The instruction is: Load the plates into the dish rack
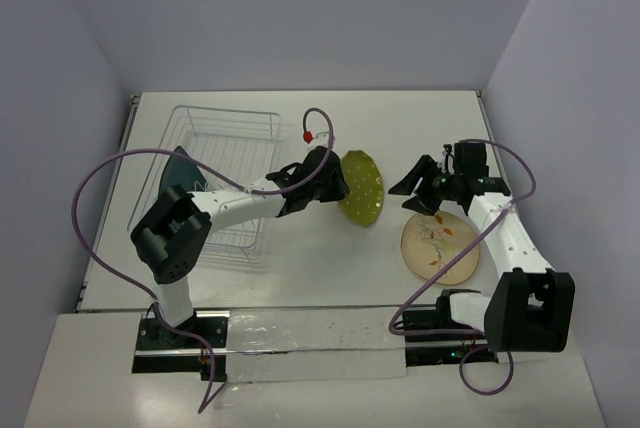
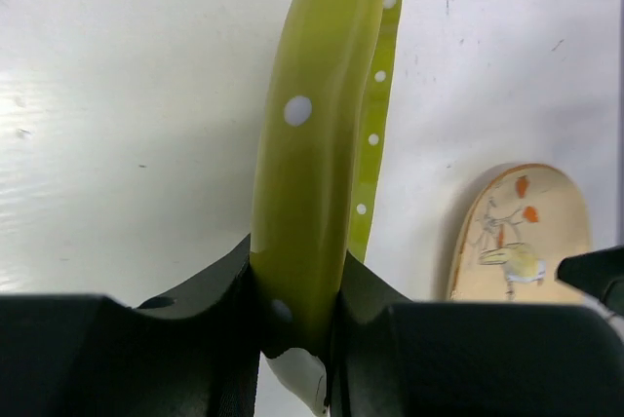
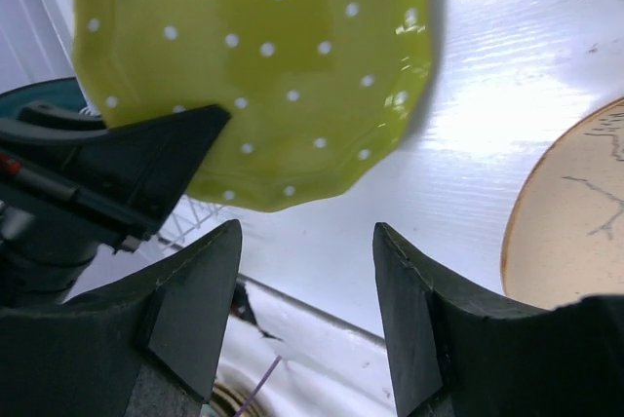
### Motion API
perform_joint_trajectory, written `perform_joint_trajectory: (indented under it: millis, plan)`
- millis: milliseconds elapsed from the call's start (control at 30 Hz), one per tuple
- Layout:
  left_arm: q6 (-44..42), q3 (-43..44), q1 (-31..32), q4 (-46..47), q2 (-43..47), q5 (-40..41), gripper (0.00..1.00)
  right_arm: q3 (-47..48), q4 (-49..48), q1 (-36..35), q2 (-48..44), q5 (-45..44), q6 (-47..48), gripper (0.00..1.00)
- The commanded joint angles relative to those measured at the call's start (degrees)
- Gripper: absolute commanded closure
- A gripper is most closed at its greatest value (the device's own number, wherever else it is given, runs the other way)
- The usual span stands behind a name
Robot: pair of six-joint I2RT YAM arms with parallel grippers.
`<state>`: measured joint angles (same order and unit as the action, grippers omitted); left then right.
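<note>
The yellow-green dotted plate [image 1: 362, 188] stands on edge above the table, right of the dish rack [image 1: 225, 163]. My left gripper [image 1: 336, 188] is shut on its left rim; in the left wrist view the plate [image 2: 312, 134] runs edge-on between the jaws of this gripper [image 2: 297, 290]. My right gripper [image 1: 412, 192] hangs open just right of the plate, apart from it. Its wrist view shows the plate's dotted face [image 3: 263, 56] beyond the empty fingers of the open gripper [image 3: 307, 242]. The cream floral plate [image 1: 441, 248] lies flat under the right arm. A dark teal plate [image 1: 181, 167] stands in the rack's left side.
The wire rack fills the left half of the table, its right edge close behind my left wrist. A purple cable [image 1: 105, 188] loops over the rack area. The cream plate [image 2: 522, 232] lies to the right of the held plate. Walls enclose the table on three sides.
</note>
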<state>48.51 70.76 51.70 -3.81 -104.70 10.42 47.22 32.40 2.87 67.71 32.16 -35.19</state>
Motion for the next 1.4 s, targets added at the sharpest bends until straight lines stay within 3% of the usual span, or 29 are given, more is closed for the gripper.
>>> perform_joint_trajectory:
  millis: [0,167,400,733,900,1067,1233,1300,1367]
  plan:
    - [-11.34,4.61,0.40,4.63,8.64,2.87,1.00,1.81,0.74,-0.24,-3.93,-3.72,2.21,0.36]
    - [-25.71,4.43,0.33,5.63,16.49,2.30,1.00,1.40,0.32,-0.24,-8.19,-8.02,3.68,0.36]
    - [-38.25,10.11,0.33,-3.36,23.71,9.42,1.00,0.24,-1.56,-0.15,-12.88,-11.02,4.66,0.36]
    - [-46.66,16.08,-1.95,-21.50,31.63,33.47,1.00,-1.32,-0.32,-0.06,-14.27,-17.13,6.80,0.36]
    - [-47.81,13.25,-8.95,-25.73,36.16,32.38,1.00,-1.96,-0.22,0.03,-13.66,-17.76,7.06,0.35]
    - [-47.89,8.05,-19.06,-27.98,41.44,29.75,1.00,-2.05,0.83,0.35,-12.93,-22.11,6.25,0.26]
    - [-47.89,4.10,-21.72,-30.29,44.41,27.60,1.00,-2.20,0.76,0.67,-12.40,-23.73,6.22,0.13]
    - [-47.89,3.14,-22.27,-30.31,44.74,26.80,1.00,-2.49,0.64,0.76,-12.16,-24.36,6.09,0.01]
    - [-47.72,1.98,-23.33,-31.05,44.38,25.61,1.00,-2.47,0.49,1.00,-11.72,-24.54,6.02,0.00]
